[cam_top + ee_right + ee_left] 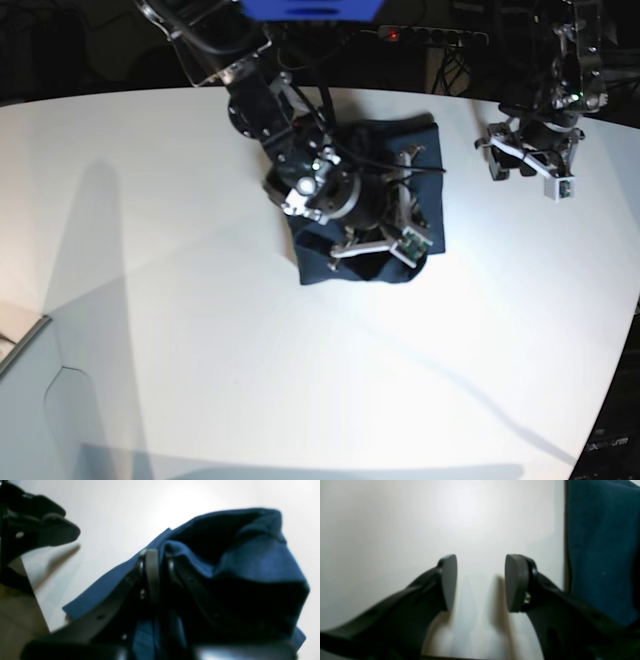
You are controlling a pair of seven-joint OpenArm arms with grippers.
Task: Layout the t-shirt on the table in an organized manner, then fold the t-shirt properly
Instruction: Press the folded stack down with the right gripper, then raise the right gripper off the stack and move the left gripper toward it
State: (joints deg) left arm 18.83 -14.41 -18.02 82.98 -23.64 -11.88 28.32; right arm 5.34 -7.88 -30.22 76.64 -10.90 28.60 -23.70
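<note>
The dark navy t-shirt (pixel 330 262) lies bunched into a compact squarish heap on the white table (pixel 200 300), toward the far middle. My right gripper (pixel 395 205) is down on the heap. In the right wrist view its fingers (pixel 151 575) stand close together with a raised ridge of t-shirt (pixel 262 560) fabric pinched between them. My left gripper (pixel 481 582) hovers open over bare table (pixel 420 530) with nothing between its pads. An edge of the t-shirt (pixel 600 555) runs down the right side of that view. In the base view the left gripper (pixel 505 155) sits right of the shirt.
A power strip (pixel 430 35) and cables lie behind the table's far edge. The table's curved edge (pixel 605 380) runs down the right. In the right wrist view a table edge (pixel 35 600) with brown floor shows at lower left, beside the other arm's black finger (pixel 50 533).
</note>
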